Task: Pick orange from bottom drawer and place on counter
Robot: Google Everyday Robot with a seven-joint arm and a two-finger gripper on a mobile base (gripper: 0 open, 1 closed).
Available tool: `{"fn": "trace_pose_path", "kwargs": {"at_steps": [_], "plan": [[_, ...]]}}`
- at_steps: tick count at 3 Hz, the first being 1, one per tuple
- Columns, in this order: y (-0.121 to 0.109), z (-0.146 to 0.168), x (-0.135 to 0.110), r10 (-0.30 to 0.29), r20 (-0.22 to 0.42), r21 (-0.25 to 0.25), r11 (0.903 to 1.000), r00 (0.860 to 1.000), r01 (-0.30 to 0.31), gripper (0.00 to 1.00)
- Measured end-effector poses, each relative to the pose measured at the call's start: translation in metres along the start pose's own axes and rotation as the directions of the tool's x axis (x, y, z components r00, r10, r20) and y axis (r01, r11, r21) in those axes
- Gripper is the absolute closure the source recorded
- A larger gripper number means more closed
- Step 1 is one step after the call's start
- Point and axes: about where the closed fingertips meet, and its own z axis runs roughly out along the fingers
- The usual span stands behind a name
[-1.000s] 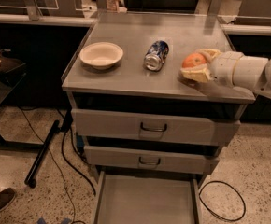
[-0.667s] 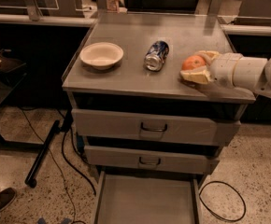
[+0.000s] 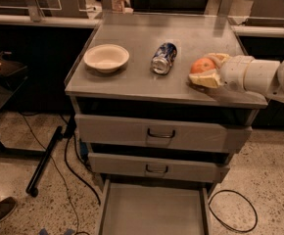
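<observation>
The orange [image 3: 201, 64] is at the right side of the counter [image 3: 132, 35], near its front edge, resting on or just above the top. My gripper [image 3: 205, 69] reaches in from the right on a white arm [image 3: 259, 75]. Its pale fingers [image 3: 204, 80] sit on both sides of the orange and are opening. The bottom drawer [image 3: 152, 210] is pulled open below, and its flat grey floor is bare.
A white bowl [image 3: 106, 58] stands at the counter's left and a crushed blue-silver can [image 3: 163, 58] lies in the middle. The two upper drawers [image 3: 156, 134] are closed. A black pole [image 3: 46, 160] and cables [image 3: 232, 212] lie on the floor by the cabinet.
</observation>
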Motion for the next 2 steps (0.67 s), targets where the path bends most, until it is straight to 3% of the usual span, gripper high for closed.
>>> {"fn": "trace_pose_path", "kwargs": {"at_steps": [1, 2], "plan": [[0.0, 0.0, 0.0, 0.0, 0.0, 0.0, 1.0, 1.0, 0.0, 0.27], [0.0, 0.0001, 0.0, 0.0, 0.0, 0.0, 1.0, 1.0, 0.0, 0.03]]}}
